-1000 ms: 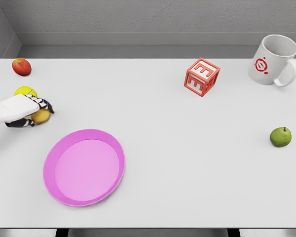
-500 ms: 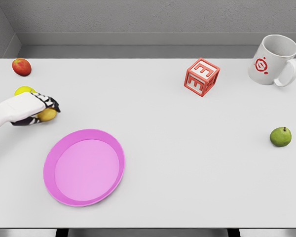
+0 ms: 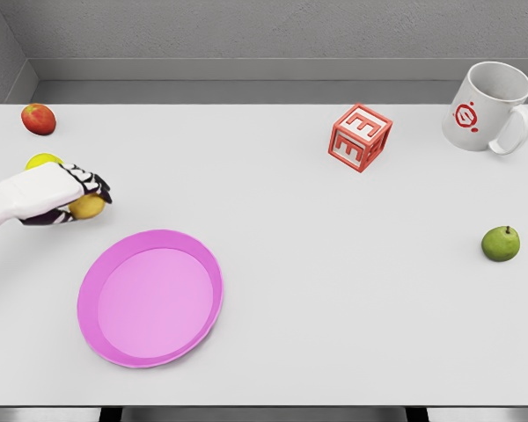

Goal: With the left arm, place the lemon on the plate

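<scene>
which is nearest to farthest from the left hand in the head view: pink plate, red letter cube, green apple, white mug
From the left hand:
1. pink plate, just below and right of it.
2. red letter cube, past the table's middle.
3 and 4. green apple and white mug, both far right; too close to call.

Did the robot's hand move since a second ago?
Yes. The left hand, holding the lemon, has shifted slightly right and up, away from the table's left edge; the plate hasn't moved.
</scene>
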Action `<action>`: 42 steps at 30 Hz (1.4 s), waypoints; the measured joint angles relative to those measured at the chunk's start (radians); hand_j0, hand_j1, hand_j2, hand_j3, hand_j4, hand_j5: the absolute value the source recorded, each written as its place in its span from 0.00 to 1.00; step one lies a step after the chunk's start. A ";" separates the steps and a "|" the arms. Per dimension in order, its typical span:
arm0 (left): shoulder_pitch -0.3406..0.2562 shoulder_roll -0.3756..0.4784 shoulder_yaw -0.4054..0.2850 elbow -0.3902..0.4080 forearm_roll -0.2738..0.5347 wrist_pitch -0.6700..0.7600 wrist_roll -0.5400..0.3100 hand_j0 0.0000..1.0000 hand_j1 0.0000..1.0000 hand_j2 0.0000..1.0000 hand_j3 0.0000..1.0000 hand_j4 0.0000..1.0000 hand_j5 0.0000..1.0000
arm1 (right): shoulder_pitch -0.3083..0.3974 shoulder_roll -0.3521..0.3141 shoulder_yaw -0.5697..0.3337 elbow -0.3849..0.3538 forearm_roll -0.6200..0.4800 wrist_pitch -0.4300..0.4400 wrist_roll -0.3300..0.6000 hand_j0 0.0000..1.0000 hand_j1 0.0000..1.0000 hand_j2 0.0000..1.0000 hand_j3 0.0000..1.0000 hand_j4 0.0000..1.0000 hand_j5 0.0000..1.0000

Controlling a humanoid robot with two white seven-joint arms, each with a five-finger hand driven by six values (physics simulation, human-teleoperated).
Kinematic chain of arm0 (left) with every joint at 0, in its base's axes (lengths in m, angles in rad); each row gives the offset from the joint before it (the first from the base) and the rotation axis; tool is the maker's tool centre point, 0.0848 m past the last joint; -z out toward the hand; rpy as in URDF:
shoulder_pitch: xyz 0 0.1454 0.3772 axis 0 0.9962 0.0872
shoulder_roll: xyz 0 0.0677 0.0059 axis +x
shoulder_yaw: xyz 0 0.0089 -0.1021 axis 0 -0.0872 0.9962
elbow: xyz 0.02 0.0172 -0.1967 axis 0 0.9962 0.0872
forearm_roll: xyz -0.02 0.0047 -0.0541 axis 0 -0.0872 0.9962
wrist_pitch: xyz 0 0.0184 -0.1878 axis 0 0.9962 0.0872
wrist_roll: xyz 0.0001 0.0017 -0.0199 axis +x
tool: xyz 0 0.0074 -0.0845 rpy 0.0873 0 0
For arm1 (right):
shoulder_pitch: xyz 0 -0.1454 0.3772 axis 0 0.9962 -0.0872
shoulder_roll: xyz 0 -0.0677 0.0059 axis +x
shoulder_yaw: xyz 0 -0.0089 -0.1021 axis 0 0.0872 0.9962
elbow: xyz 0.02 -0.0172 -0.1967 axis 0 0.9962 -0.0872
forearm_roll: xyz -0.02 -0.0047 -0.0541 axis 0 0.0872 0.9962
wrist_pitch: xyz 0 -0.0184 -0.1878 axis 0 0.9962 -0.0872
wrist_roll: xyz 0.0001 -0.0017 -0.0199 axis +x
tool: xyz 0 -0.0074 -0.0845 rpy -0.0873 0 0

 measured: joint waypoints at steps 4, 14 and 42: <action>0.018 0.023 0.002 -0.051 0.024 0.000 -0.002 0.61 0.61 0.61 0.61 0.61 0.61 | 0.000 0.000 0.000 0.000 0.000 0.000 0.000 1.00 1.00 1.00 1.00 1.00 1.00; 0.061 0.055 0.027 -0.133 0.068 0.000 -0.005 0.60 0.60 0.60 0.60 0.60 0.60 | 0.000 0.000 0.000 0.000 0.000 0.000 0.000 1.00 1.00 1.00 1.00 1.00 1.00; 0.179 0.127 0.125 -0.356 0.194 0.000 -0.004 1.00 1.00 1.00 1.00 1.00 1.00 | 0.000 0.000 0.000 0.000 0.000 0.000 0.000 1.00 1.00 1.00 1.00 1.00 1.00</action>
